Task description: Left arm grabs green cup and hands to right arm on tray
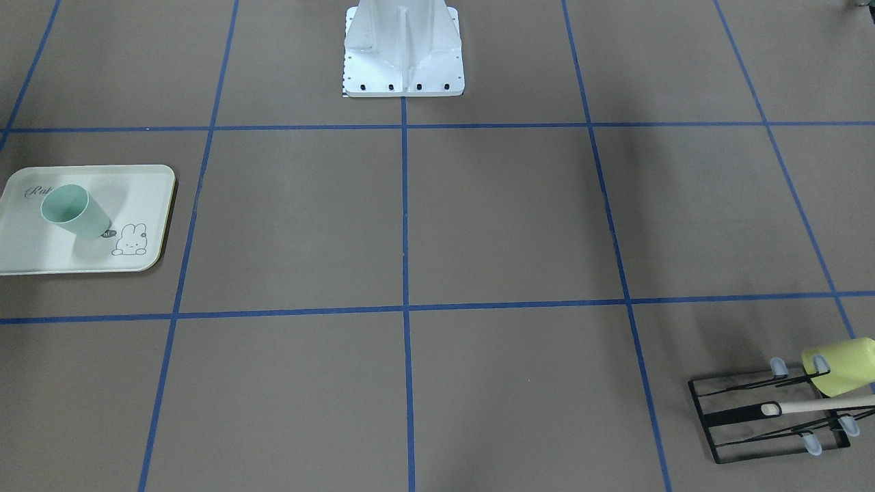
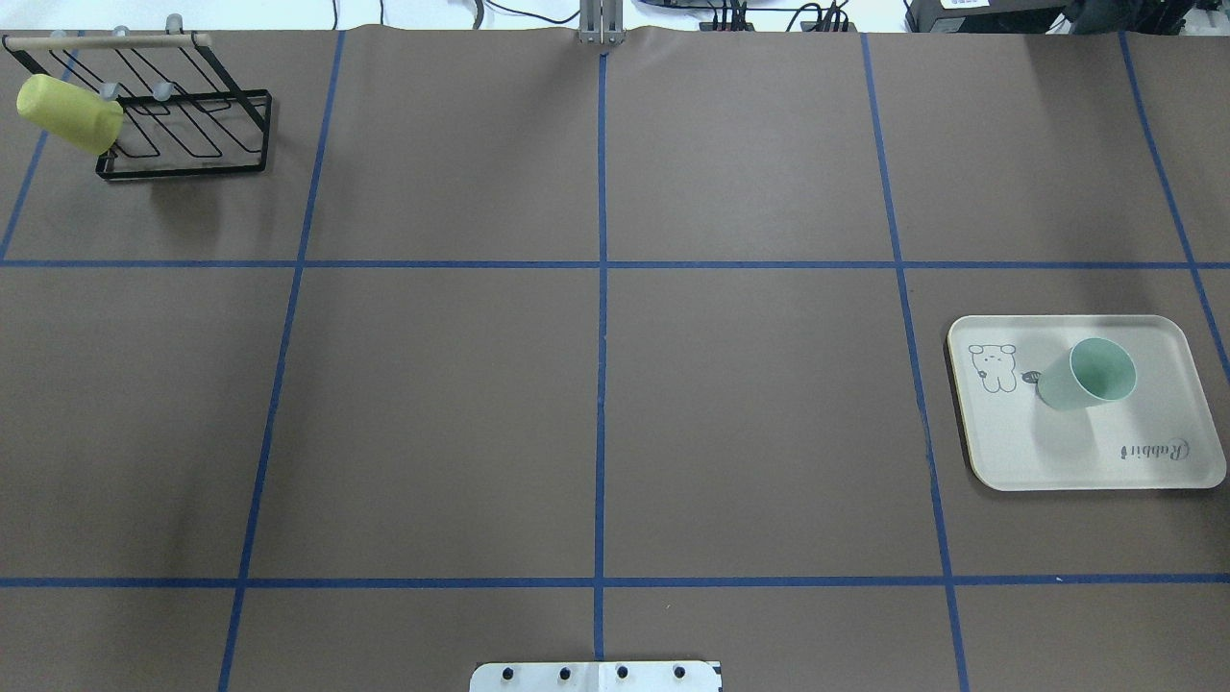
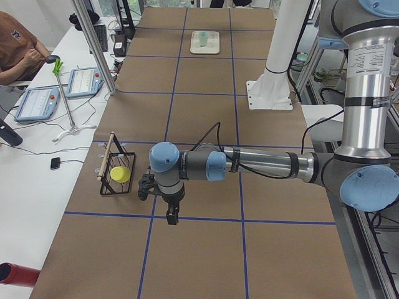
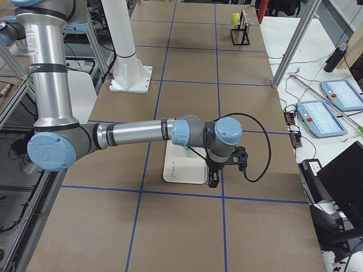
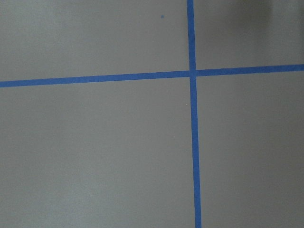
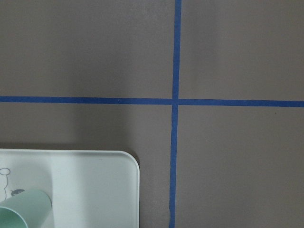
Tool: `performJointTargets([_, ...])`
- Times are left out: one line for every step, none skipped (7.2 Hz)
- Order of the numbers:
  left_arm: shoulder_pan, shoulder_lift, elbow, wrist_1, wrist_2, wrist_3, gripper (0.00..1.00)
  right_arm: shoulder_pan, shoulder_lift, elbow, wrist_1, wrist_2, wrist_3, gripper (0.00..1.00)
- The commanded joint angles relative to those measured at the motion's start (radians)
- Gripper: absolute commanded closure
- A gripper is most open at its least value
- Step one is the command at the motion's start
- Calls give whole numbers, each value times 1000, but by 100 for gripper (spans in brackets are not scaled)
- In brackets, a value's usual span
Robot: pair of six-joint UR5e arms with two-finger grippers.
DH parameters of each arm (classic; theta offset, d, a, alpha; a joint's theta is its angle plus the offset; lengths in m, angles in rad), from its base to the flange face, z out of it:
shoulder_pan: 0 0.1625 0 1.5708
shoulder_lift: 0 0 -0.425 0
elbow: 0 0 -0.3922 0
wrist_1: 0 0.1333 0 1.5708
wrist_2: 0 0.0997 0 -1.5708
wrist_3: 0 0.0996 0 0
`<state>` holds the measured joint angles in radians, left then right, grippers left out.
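Note:
The pale green cup [image 1: 75,212] stands upright, mouth up, on the cream Rabbit tray [image 1: 147,188] at the table's right end; both also show in the overhead view, the cup [image 2: 1088,375] on the tray [image 2: 1057,461]. The right wrist view catches the cup [image 6: 23,211] and a tray corner [image 6: 95,190]. My right gripper [image 4: 212,180] hangs above the tray's near edge, apart from the cup. My left gripper [image 3: 173,215] hangs over bare table beside the rack. Both show only in the side views, so I cannot tell whether they are open or shut.
A black wire rack [image 2: 183,125] with a wooden bar stands at the far left corner, with a yellow-green cup [image 2: 67,113] hung on it. The white robot base [image 2: 596,676] sits at the near middle edge. An operator [image 3: 15,47] sits beyond the far side.

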<state>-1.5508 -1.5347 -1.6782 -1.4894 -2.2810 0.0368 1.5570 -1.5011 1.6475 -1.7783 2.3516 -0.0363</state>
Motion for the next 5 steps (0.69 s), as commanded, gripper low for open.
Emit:
performJointTargets([0,1,0,0,0,0,0,0,-5,0,0,0,-1,0])
performJointTargets([0,-1,-1,0,0,0,0,2,-10,0,0,0,-1,0])
performJointTargets([0,-1,-3,0,0,0,0,0,-10,2,0,0,1,0])
performJointTargets([0,-1,-5,0,0,0,0,0,-10,2,0,0,1,0])
performJointTargets([0,-1,-6,-2,0,0,0,0,-10,3,0,0,1,0])
